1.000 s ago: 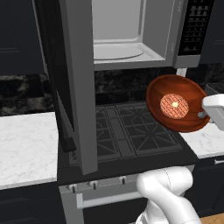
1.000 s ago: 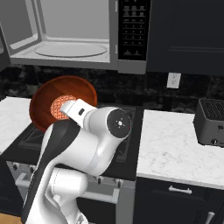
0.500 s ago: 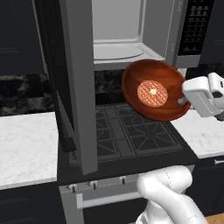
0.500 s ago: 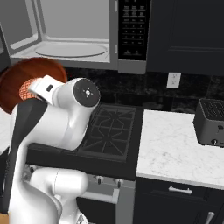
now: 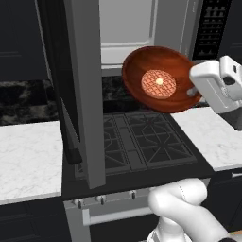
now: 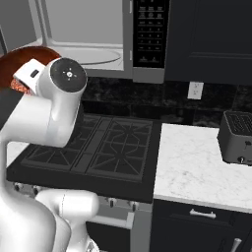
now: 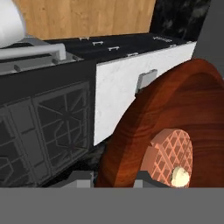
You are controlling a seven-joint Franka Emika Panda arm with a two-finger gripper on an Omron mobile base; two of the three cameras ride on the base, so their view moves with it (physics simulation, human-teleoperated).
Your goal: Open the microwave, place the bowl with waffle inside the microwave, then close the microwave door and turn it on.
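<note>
The microwave hangs above the stove with its light grey inside showing. Its microwave door stands swung wide out to the left. In front of the opening, just below its floor, hangs the reddish-brown bowl, tilted toward the camera. The waffle lies at its centre with a pale blob on top. My gripper is shut on the bowl's right rim. In the hand view the bowl and waffle sit close, the rim between my fingers.
The black gas stove lies directly beneath the bowl, with white counters left and right. The microwave's button panel is right of the opening. A toaster stands on the right counter.
The arm has carried the bowl up and to the left, from over the stove's right side to just before the open microwave. The door has not moved.
</note>
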